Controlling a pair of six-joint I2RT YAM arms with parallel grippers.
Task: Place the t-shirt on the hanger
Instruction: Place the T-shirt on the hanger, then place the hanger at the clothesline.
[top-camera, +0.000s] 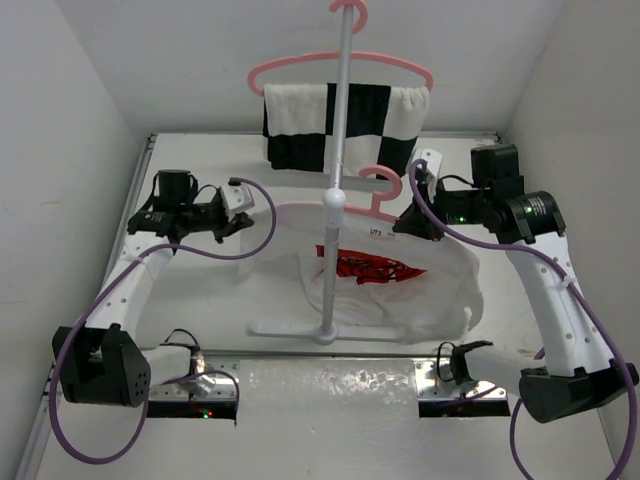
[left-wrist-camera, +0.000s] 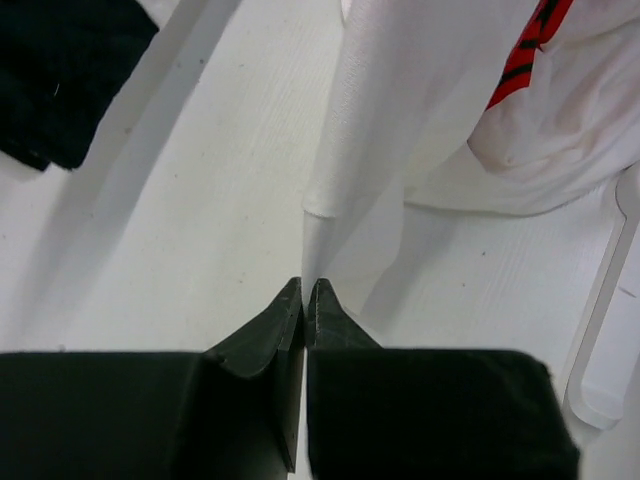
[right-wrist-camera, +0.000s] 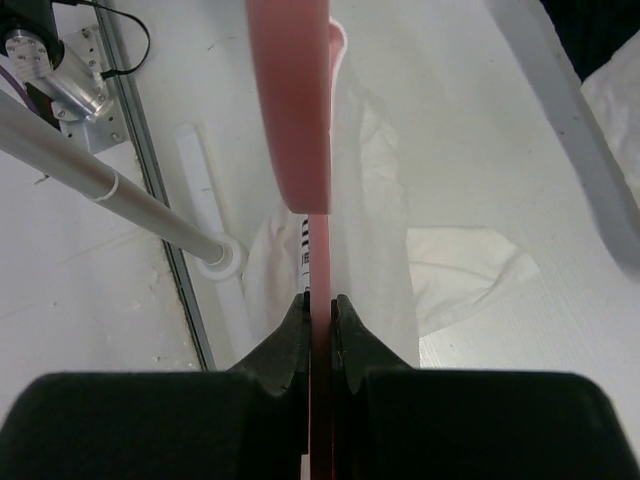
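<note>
Black fingers (left-wrist-camera: 260, 335) up close, clenched on both my arms.
My left gripper (left-wrist-camera: 303, 288) pinches an edge of the t-shirt (left-wrist-camera: 400, 100), and my right gripper (right-wrist-camera: 320, 305) clamps the hanger (right-wrist-camera: 290, 100). The shirt spreads between them by the stand pole (top-camera: 340, 130), with its lower part resting on the table (top-camera: 200, 310).

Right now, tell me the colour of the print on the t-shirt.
Red print on the white t-shirt; the top external view shows it best.

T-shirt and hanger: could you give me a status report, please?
Left gripper shut on t-shirt edge. Right gripper shut on hanger. Rack pole close beside t-shirt.
</note>
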